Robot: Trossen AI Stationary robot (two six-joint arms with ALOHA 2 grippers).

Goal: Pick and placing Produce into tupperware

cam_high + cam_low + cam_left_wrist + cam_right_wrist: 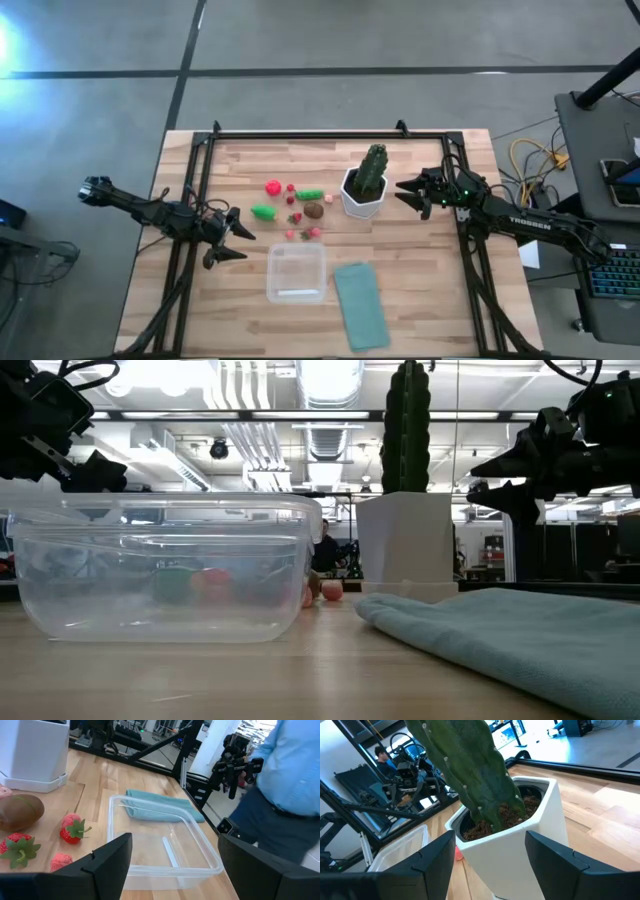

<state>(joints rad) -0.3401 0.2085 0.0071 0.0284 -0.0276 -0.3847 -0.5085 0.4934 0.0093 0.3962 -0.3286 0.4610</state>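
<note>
The toy produce lies on the table's middle: a red round piece [273, 187], two green elongated pieces [309, 194] [263, 211], a brown round piece [314, 210] and tiny red and pink pieces [303, 233]. The clear square tupperware [296, 272] rests flat nearer the near edge. My left gripper [235, 243] hovers open just left of the tupperware, above the table; in its wrist view the brown piece [19, 812] and strawberries [72, 828] lie ahead beside the tupperware [165, 845]. My right gripper [412, 194] is open, right of the cactus pot [362, 192].
A tall green cactus [470, 765] in a white pot [520, 840] stands right of the produce, close in front of my right gripper. A flat teal-green cloth [360, 305] lies right of the tupperware. A person in a blue shirt [290, 775] stands beyond the table.
</note>
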